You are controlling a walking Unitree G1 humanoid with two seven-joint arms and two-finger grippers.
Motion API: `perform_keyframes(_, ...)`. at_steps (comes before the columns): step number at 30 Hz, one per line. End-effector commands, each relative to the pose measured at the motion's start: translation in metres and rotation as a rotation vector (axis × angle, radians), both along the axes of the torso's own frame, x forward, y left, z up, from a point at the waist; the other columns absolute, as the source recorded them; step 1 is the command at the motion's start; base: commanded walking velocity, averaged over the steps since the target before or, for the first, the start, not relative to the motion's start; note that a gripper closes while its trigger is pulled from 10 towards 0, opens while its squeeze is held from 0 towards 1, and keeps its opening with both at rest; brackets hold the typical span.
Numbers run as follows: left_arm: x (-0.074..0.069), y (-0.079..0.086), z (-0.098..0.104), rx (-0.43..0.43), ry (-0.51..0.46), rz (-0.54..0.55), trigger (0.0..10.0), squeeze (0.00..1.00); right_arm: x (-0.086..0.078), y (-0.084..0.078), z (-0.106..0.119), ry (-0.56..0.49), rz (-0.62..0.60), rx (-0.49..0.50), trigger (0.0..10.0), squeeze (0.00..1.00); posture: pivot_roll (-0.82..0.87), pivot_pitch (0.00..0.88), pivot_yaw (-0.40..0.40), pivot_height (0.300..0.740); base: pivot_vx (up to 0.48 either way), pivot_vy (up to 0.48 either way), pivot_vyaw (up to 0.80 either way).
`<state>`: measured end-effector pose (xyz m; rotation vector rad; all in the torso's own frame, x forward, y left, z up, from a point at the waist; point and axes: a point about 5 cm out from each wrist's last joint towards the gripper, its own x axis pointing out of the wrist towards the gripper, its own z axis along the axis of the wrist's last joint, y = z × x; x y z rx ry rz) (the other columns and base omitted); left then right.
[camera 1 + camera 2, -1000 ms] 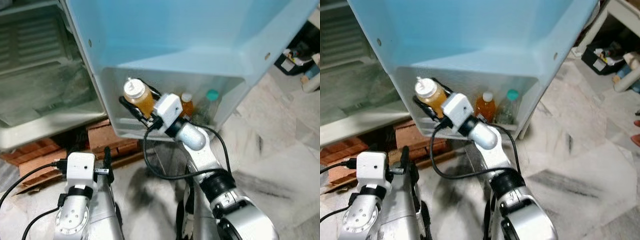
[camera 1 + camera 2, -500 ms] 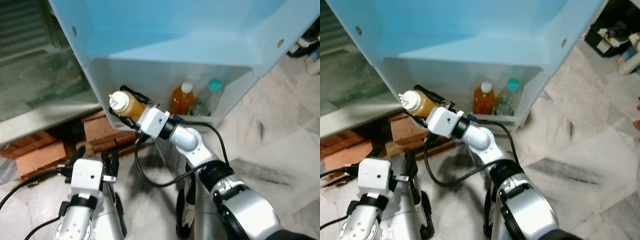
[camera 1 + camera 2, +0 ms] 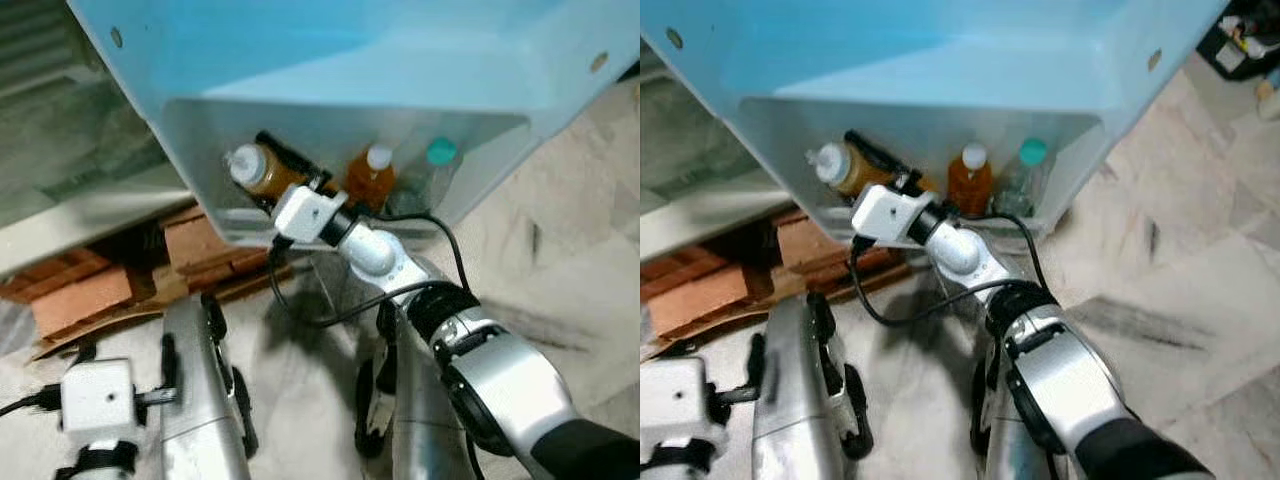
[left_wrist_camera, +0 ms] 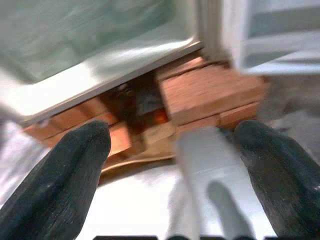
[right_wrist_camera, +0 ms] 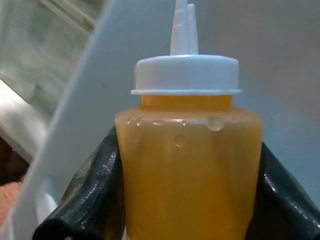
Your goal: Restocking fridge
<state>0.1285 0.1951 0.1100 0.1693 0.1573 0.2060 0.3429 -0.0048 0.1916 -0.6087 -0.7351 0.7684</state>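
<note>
The step in hand looks like seating a squeeze bottle of amber sauce [image 3: 252,168] in the fridge door shelf [image 3: 330,232], the lowest bin of the open pale-blue door. The right gripper [image 3: 283,172] has its two black fingers clamped on the bottle's sides, holding it tilted with the white nozzle cap toward ten o'clock at the left end of the bin. At three o'clock from it stand an orange juice bottle [image 3: 368,178] with a white cap and, further right, a clear bottle with a teal cap [image 3: 428,172]. Next, I judge, the bottle must be righted, lowered to the bin floor, then released. The right wrist view adds droplets under the cap and both fingers [image 5: 85,200] pressing the bottle. The left wrist view gives the idle left gripper [image 4: 170,165], fingers spread wide and empty, facing red bricks [image 4: 210,95] under the fridge.
</note>
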Motion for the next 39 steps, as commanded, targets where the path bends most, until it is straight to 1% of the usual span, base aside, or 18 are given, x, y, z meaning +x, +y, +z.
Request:
perform_keyframes(1,-0.01,0.006,-0.002,0.022,0.025,0.015,10.0,0.0,-0.001,0.006,-0.002,0.001,-0.008,-0.01,10.0,0.0,0.27,0.42,-0.032,0.473,0.0,0.0,0.0)
perform_keyframes(3,-0.012,0.009,-0.004,0.022,0.038,0.027,10.0,0.0,0.001,0.004,-0.008,0.016,-0.043,-0.018,10.0,0.0,0.27,0.418,-0.033,0.473,0.0,0.0,0.0)
perform_keyframes(4,-0.011,0.009,-0.004,0.021,0.038,0.029,10.0,0.0,0.001,0.003,-0.014,0.043,-0.062,-0.024,10.0,0.0,0.28,0.418,-0.033,0.473,0.0,0.0,0.0)
perform_keyframes(6,-0.01,0.008,-0.004,0.021,0.035,0.027,10.0,0.0,0.004,-0.002,-0.028,0.162,-0.121,0.002,10.0,0.0,0.28,0.418,-0.035,0.473,0.0,0.0,0.0)
perform_keyframes(8,-0.009,0.007,-0.004,0.022,0.034,0.023,10.0,0.0,0.004,-0.003,-0.032,0.18,-0.131,0.005,10.0,0.0,0.28,0.417,-0.034,0.473,0.0,0.0,0.0)
perform_keyframes(10,-0.008,0.004,-0.003,0.021,0.031,0.008,10.0,0.0,0.004,-0.007,-0.041,0.248,-0.164,0.028,10.0,0.0,0.28,0.417,-0.035,0.473,0.0,0.0,0.0)
perform_keyframes(12,-0.008,0.004,-0.003,0.019,0.032,0.003,10.0,0.0,0.006,-0.012,-0.045,0.294,-0.189,0.056,10.0,0.0,0.28,0.416,-0.035,0.473,0.0,0.0,0.0)
perform_keyframes(13,-0.008,0.004,-0.003,0.019,0.032,0.003,10.0,0.0,0.006,-0.012,-0.045,0.294,-0.189,0.056,10.0,0.0,0.28,0.416,-0.035,0.473,0.0,0.0,0.0)
perform_keyframes(15,-0.006,0.006,-0.004,0.016,0.033,0.001,10.0,0.0,0.012,-0.026,-0.046,0.34,-0.242,0.093,10.0,0.0,0.27,0.413,-0.034,0.473,0.0,0.0,0.0)
perform_keyframes(20,-0.002,0.006,-0.007,0.016,0.034,-0.007,10.0,0.0,0.02,-0.038,-0.043,0.387,-0.292,0.142,10.0,0.0,0.26,0.406,-0.034,0.473,0.0,0.0,0.0)
perform_keyframes(21,-0.001,0.005,-0.007,0.016,0.035,-0.01,10.0,0.0,0.022,-0.042,-0.042,0.399,-0.303,0.159,10.0,0.65,0.25,0.403,-0.033,0.473,0.0,0.0,0.0)
perform_keyframes(22,0.0,0.005,-0.008,0.017,0.035,-0.011,10.0,0.0,0.023,-0.043,-0.041,0.4,-0.305,0.163,10.0,0.65,0.25,0.403,-0.033,0.473,0.0,0.0,0.0)
perform_keyframes(24,0.001,0.006,-0.008,0.018,0.036,-0.014,10.0,0.0,0.024,-0.045,-0.04,0.4,-0.307,0.165,10.0,1.0,0.25,0.398,-0.031,0.473,0.0,0.0,0.0)
perform_keyframes(31,0.007,0.007,-0.012,0.022,0.039,-0.024,10.0,0.0,0.027,-0.05,-0.035,0.419,-0.303,0.204,10.0,1.0,0.24,0.382,-0.025,0.473,0.0,0.0,0.0)
perform_keyframes(34,0.011,0.008,-0.013,0.024,0.039,-0.027,10.0,0.0,0.03,-0.052,-0.028,0.417,-0.302,0.233,10.0,1.0,0.23,0.372,-0.02,0.473,0.0,0.0,0.0)
perform_keyframes(36,0.014,0.009,-0.015,0.028,0.04,-0.035,10.0,0.0,0.034,-0.055,-0.019,0.405,-0.297,0.259,10.0,1.0,0.22,0.362,-0.018,0.473,0.0,0.0,0.0)
perform_keyframes(39,0.019,0.007,-0.017,0.028,0.04,-0.044,10.0,0.0,0.036,-0.057,-0.014,0.393,-0.295,0.262,10.0,1.0,0.21,0.357,-0.016,0.473,0.0,0.0,0.0)
